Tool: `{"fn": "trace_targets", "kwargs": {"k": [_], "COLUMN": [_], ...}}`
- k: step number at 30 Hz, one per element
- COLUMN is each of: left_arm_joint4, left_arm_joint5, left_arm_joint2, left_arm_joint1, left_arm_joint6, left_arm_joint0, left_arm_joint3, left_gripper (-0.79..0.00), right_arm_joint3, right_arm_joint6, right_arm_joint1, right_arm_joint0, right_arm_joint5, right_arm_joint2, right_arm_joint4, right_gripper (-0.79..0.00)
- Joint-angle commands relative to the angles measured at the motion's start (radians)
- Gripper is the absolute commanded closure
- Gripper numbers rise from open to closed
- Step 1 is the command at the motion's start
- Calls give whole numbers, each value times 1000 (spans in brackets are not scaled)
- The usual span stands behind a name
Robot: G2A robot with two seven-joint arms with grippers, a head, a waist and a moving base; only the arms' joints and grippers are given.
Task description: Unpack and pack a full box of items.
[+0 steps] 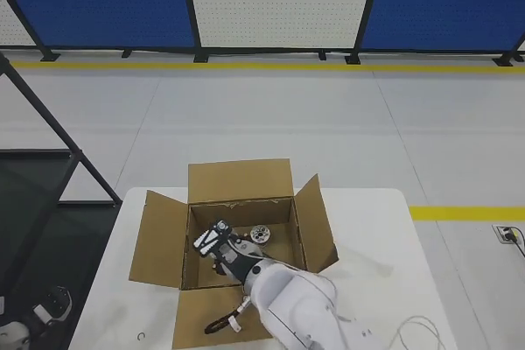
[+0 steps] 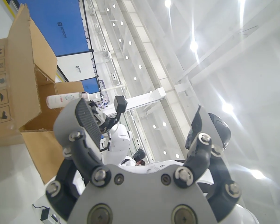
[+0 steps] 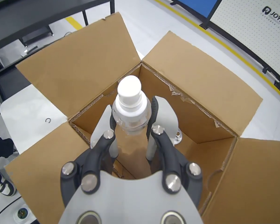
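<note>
**A:** Where was your bottle?

**B:** Your right end effector (image 3: pixel 131 108) was clenched on the clear plastic bottle with a white cap (image 3: pixel 129 92). It held the bottle at the opening of the brown cardboard box (image 1: pixel 241 179), whose flaps stood open on the white counter (image 1: pixel 376 227).

**A:** And your other arm?

**B:** Your left end effector (image 2: pixel 141 108) was released, with its fingers spread wide, and it pointed toward the ceiling beside the box. A small silvery round item (image 1: pixel 260 233) lay on the box floor.
</note>
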Motion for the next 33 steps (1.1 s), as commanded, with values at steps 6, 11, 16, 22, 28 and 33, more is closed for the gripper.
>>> {"fn": "trace_targets", "kwargs": {"k": [6,11,16,22,28,33], "left_arm_joint4": [-7,2,21,36,40,40], "left_arm_joint5": [-6,-7,0,11,13,19], "left_arm_joint2": [-2,6,14,28,28,32], "left_arm_joint1": [-7,-11,-13,-16,-19,-21], "left_arm_joint6": [-8,-10,-3,-3,-8,-11], "left_arm_joint0": [21,26,23,16,20,25], "left_arm_joint3": [0,-8,1,-1,-9,-11], "left_gripper": [-785,-785,-785,-785,-785,-785], "right_arm_joint3": [246,301,301,327,482,628], "right_arm_joint6": [18,33,33,27,16,-14], "right_arm_joint1": [-72,-90,-90,-92,-131,-169], "right_arm_joint0": [137,162,162,151,190,230], "right_arm_joint5": [49,58,58,73,37,58], "right_arm_joint2": [-70,-83,-83,-90,-94,-105], "right_arm_joint4": [92,121,121,94,175,216], "right_gripper": [0,0,0,0,0,0]}}
